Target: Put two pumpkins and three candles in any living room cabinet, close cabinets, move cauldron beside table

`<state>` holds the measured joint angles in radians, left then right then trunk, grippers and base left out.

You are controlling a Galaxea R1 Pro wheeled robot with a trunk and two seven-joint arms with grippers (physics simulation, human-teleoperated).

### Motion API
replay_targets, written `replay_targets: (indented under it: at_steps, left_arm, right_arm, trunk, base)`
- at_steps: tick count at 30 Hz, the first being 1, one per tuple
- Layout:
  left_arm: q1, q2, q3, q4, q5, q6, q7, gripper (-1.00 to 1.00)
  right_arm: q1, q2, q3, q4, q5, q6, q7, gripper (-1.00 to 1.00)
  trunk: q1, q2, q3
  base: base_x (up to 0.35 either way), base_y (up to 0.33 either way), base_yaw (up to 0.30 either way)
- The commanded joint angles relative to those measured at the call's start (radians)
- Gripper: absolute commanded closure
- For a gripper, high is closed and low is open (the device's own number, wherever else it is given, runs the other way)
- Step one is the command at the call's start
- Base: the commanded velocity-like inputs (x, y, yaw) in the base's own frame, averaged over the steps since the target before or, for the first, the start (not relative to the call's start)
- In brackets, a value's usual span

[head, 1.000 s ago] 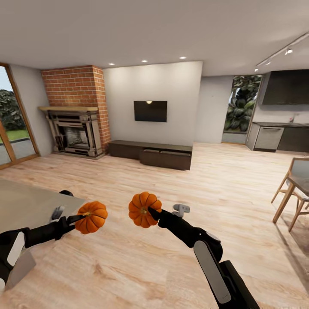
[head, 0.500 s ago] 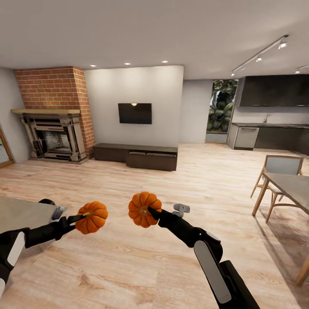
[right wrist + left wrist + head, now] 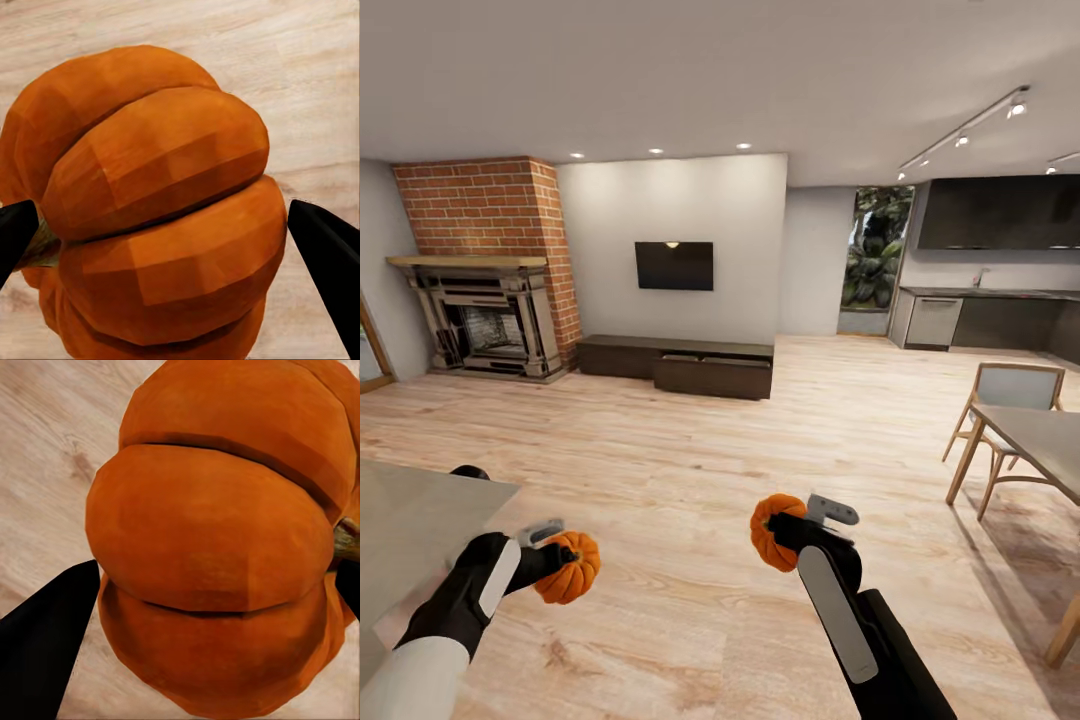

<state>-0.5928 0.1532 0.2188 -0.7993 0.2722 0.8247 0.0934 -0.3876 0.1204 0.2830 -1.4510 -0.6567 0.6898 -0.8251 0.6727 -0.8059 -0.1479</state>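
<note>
Left end effector (image 3: pixel 556 563) clamped on one pumpkin (image 3: pixel 569 567) at 7 o'clock, right end effector (image 3: pixel 785 530) clamped on second pumpkin (image 3: pixel 774 531) at 5 o'clock. Dark cabinet (image 3: pixel 677 364) well ahead at 12 o'clock beneath the television (image 3: pixel 674 265). Best carried level, both grips firm, straight across open floor (image 3: pixel 690 450), stopping just short of the drawer fronts.

Cabinet (image 3: pixel 676 363) far off against the far wall, but some drawer fronts look pulled open. Dark round shape (image 3: pixel 468 471) behind the grey tabletop's (image 3: pixel 410 530) far edge mostly hidden, unidentifiable. Left pumpkin (image 3: pixel 217 555) cut by the left wrist view's edges; stem barely visible. Right pumpkin (image 3: pixel 157 217) cropped below. Dining table (image 3: pixel 1040 440) cut at the head view's right edge.
</note>
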Motion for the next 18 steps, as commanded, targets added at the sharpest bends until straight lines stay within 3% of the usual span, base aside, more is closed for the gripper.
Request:
replay_targets:
  at_steps: [1,8,12,18]
  left_arm:
    - [-0.001,-0.010,-0.012,-0.001,0.008,0.003,0.026,1.00]
    - [-0.004,-0.087,-0.034,0.002,-0.003,0.002,0.077,1.00]
    - [-0.004,-0.090,-0.075,0.002,-0.014,-0.001,0.086,1.00]
    - [-0.005,-0.087,-0.084,0.001,-0.016,-0.002,0.085,1.00]
  right_arm:
    - [-0.003,0.001,0.010,0.011,-0.008,0.007,-0.018,1.00]
    - [-0.014,0.003,0.048,0.060,-0.008,0.029,-0.025,1.00]
    - [-0.039,0.028,0.048,0.061,-0.009,0.043,-0.029,1.00]
    - [-0.050,0.045,0.040,0.072,-0.015,0.049,-0.020,1.00]
  trunk:
    - [-0.004,0.006,0.002]
    - [-0.031,0.055,0.024]
    - [-0.031,0.055,0.024]
    - [-0.031,0.055,0.019]
  base:
    - [0.000,0.000,0.000]
    - [0.000,0.000,0.000]
    - [0.003,0.000,0.000]
    - [0.262,0.000,-0.060]
